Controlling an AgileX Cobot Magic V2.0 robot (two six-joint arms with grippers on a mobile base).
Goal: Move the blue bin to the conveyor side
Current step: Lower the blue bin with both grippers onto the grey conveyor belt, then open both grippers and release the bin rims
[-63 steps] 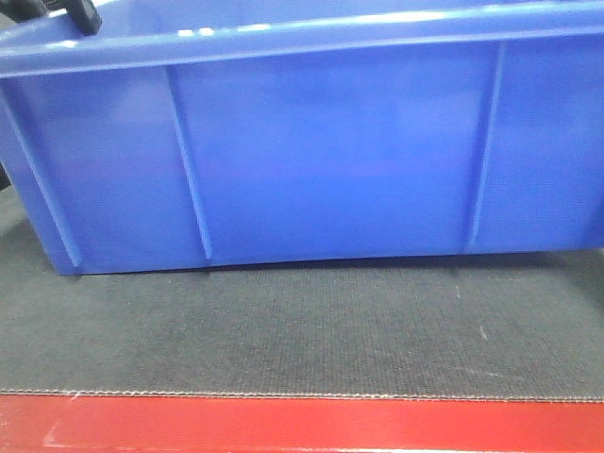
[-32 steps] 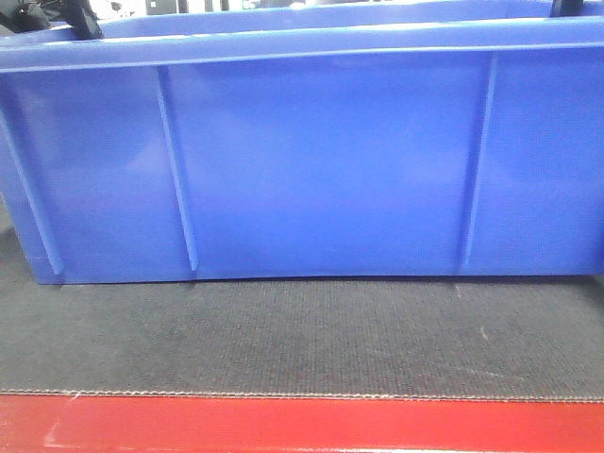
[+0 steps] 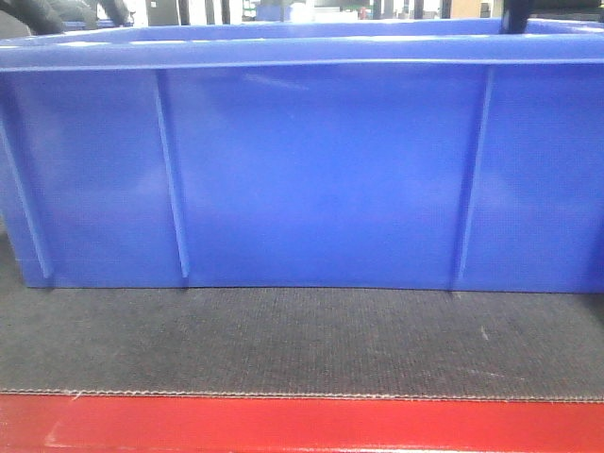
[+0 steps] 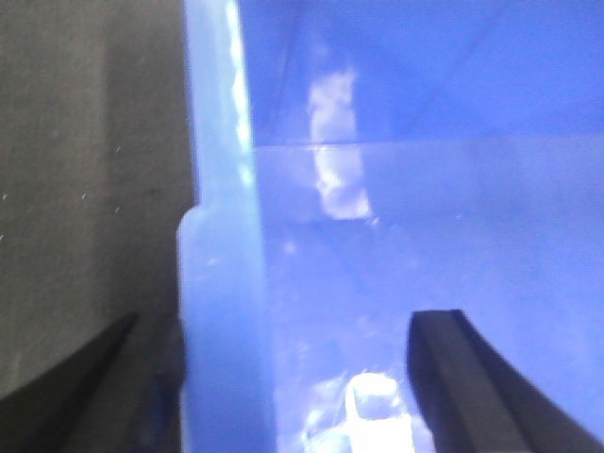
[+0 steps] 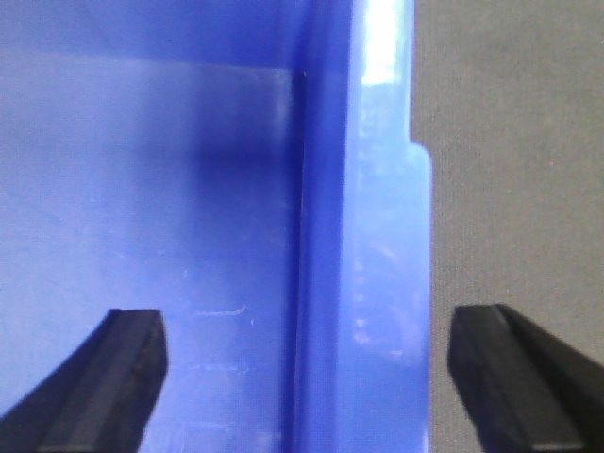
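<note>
the blue bin (image 3: pixel 311 170) stands flat on the conveyor (image 3: pixel 302 344), and its long ribbed wall fills almost the whole front view. a strip of the dark woven belt lies bare in front of the bin, and below this strip runs the red frame edge (image 3: pixel 302 427). the bottom edge of the bin is level and it touches the belt along its length.

in the left wrist view, the left gripper (image 4: pixel 269 387) is spread wide around the rim of the bin on one short side. one dark finger (image 4: pixel 71 387) is outside the wall, over the belt, and the other finger is inside the bin, over its blue floor. the fingers are apart from the rim, so they do not clamp it.

in the right wrist view, the right gripper (image 5: pixel 311 377) is also spread wide across the rim of the opposite side. one finger (image 5: pixel 104 373) is inside the bin and the other is outside over the belt. the rim lies between them and neither finger touches it.
</note>
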